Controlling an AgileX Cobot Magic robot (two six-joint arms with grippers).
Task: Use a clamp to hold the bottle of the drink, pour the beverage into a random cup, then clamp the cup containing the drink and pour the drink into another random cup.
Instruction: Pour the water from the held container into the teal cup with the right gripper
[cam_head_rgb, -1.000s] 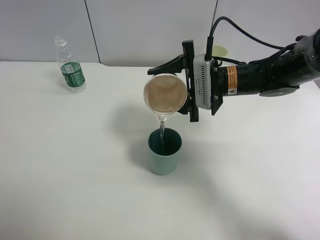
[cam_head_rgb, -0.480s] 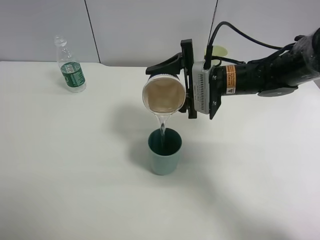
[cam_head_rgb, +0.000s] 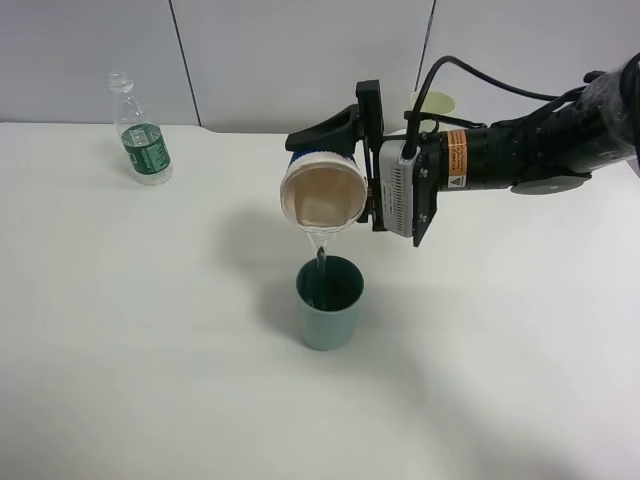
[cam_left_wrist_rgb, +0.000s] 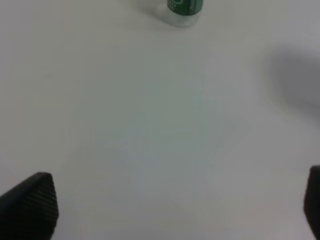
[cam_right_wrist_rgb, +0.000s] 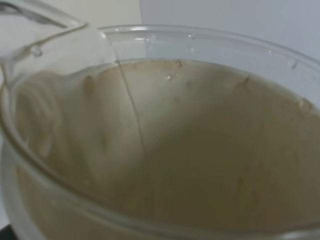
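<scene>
My right gripper (cam_head_rgb: 345, 165) is shut on a clear spouted cup with a white and blue wrap, tipped on its side above a teal cup (cam_head_rgb: 329, 302) standing mid-table. A thin stream of clear drink falls from the clear cup's rim into the teal cup. The right wrist view is filled by the clear cup's wet tan inside (cam_right_wrist_rgb: 175, 150). The clear bottle with a green label (cam_head_rgb: 141, 137) stands uncapped at the back left; its base shows in the left wrist view (cam_left_wrist_rgb: 184, 9). My left gripper (cam_left_wrist_rgb: 170, 205) is open over bare table, with only its fingertips (cam_left_wrist_rgb: 31, 202) showing.
A pale yellow-green cup (cam_head_rgb: 432, 103) stands at the back, partly hidden behind my right arm. The white table (cam_head_rgb: 150, 330) meets a grey panelled wall along its far edge.
My right gripper has rolled further and shifted slightly left, tipping the clear cup more steeply. The stream into the teal cup continues.
</scene>
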